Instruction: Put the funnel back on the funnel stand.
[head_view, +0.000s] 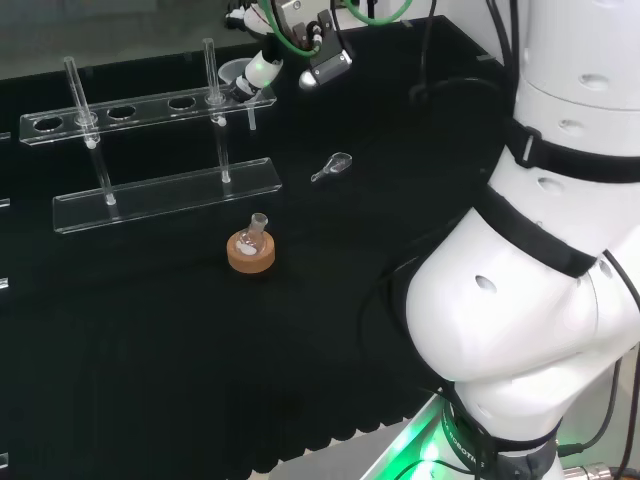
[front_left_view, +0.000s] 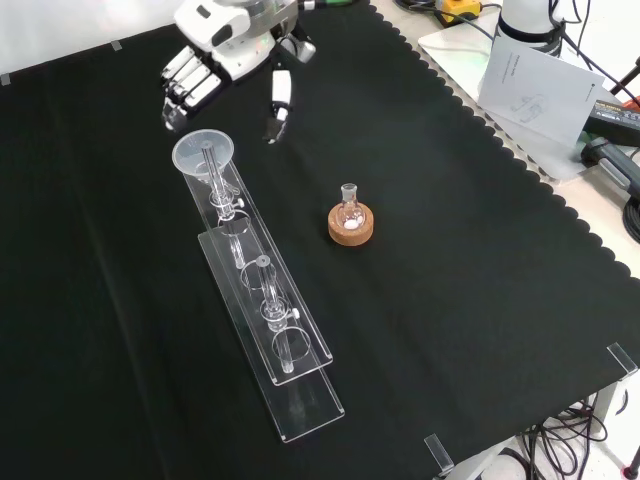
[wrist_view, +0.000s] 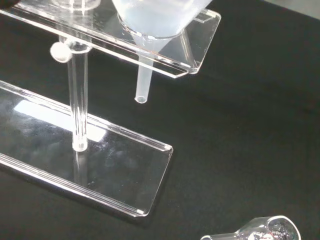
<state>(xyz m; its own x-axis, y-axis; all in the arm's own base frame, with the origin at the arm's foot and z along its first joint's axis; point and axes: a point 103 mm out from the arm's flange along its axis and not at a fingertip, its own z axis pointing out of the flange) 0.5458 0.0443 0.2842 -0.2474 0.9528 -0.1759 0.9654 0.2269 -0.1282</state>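
Observation:
The clear funnel (front_left_view: 203, 155) sits in the end hole of the clear acrylic funnel stand (front_left_view: 300, 345), its stem (wrist_view: 143, 82) hanging through the upper shelf (wrist_view: 195, 55) above the base plate (wrist_view: 100, 165). In the head view the funnel (head_view: 236, 78) rests at the right end of the stand's shelf (head_view: 130, 110). The hand (front_left_view: 225, 45) hovers just beyond the funnel, its fingers (front_left_view: 187, 85) straight and spread and its thumb (front_left_view: 281, 95) pointing down beside it, holding nothing. In the head view the hand (head_view: 262, 68) is right by the funnel's rim.
A small round flask (front_left_view: 348, 207) with white powder stands on a cork ring (front_left_view: 351, 232) mid-cloth. A small glass scoop (head_view: 332, 167) lies right of the stand in the head view. Papers (front_left_view: 535, 80) and cables lie off the cloth at the front view's right.

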